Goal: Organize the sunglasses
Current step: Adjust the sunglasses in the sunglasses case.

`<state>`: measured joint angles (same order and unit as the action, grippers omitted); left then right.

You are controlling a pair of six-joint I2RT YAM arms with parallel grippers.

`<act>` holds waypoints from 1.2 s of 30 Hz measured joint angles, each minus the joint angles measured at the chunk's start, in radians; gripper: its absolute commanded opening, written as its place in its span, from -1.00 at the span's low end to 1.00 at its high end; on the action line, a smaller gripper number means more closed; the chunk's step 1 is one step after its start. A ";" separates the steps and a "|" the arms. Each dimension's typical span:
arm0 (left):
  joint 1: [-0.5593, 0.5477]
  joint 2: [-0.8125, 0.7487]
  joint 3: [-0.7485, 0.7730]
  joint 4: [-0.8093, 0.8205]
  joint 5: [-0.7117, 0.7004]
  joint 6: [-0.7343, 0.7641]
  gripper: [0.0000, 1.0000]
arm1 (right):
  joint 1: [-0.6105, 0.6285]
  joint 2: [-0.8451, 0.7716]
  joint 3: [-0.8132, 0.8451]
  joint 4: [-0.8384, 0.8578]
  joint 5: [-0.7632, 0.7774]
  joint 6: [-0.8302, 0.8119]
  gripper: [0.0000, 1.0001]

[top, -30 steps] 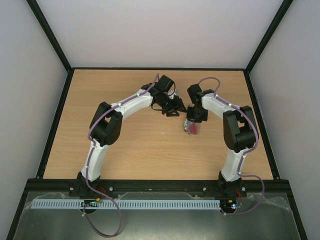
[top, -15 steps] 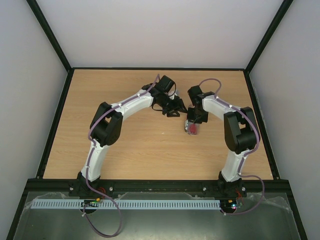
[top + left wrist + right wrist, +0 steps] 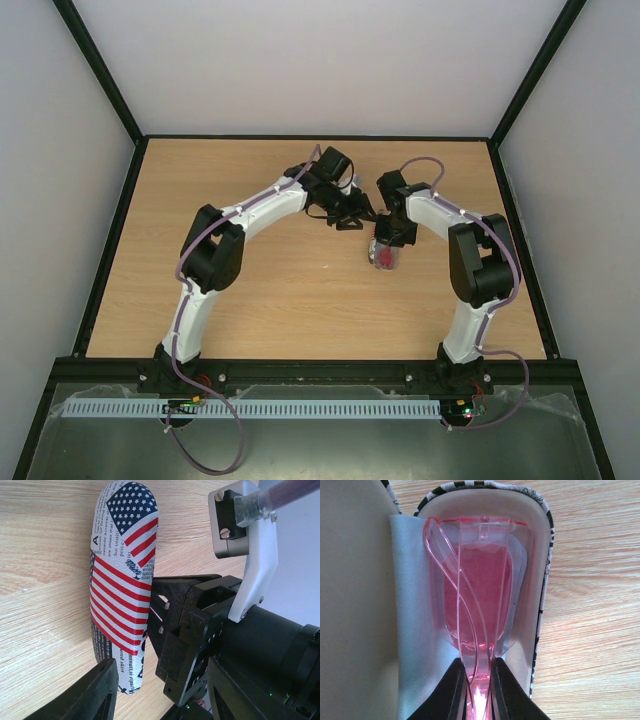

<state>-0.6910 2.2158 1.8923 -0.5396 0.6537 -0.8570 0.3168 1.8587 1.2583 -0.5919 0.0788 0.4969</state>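
1. Right end effector (image 3: 478,695) is seen closed narrow on the folded arms of the sunglasses (image 3: 480,580).
2. Sunglasses are seated inside the open case (image 3: 122,565), against the light blue cloth (image 3: 412,630).
3. Left end effector (image 3: 348,214) is positioned at the stars-and-stripes lid; its state cannot be told.
4. Newsprint-style lettering is printed on the case edge; it cannot be read reliably.
5. Case is set on the tabletop (image 3: 250,290).

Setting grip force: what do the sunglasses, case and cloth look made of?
Sunglasses: likely glossy translucent pink plastic; light passes through the arms. Case: flag-printed faux leather or coated fabric, slight sheen, grain unclear. Cloth: soft matte pale blue fabric, probably microfibre.
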 measured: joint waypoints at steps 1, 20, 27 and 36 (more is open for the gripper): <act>0.000 0.002 0.004 -0.003 0.000 0.000 0.02 | 0.000 0.000 0.001 0.000 -0.001 0.000 -0.97; 0.000 0.016 0.023 -0.008 0.005 0.005 0.02 | -0.005 -0.004 0.021 0.002 -0.026 0.000 -0.97; -0.001 0.017 0.024 -0.006 0.012 0.005 0.02 | -0.005 -0.011 0.021 0.003 -0.026 -0.001 -0.97; -0.002 0.017 0.026 0.001 0.019 0.004 0.02 | -0.005 -0.019 0.021 0.002 -0.009 -0.001 -0.97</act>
<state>-0.6933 2.2326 1.9179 -0.5388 0.6727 -0.8528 0.3115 1.8397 1.2797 -0.5903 0.0696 0.4957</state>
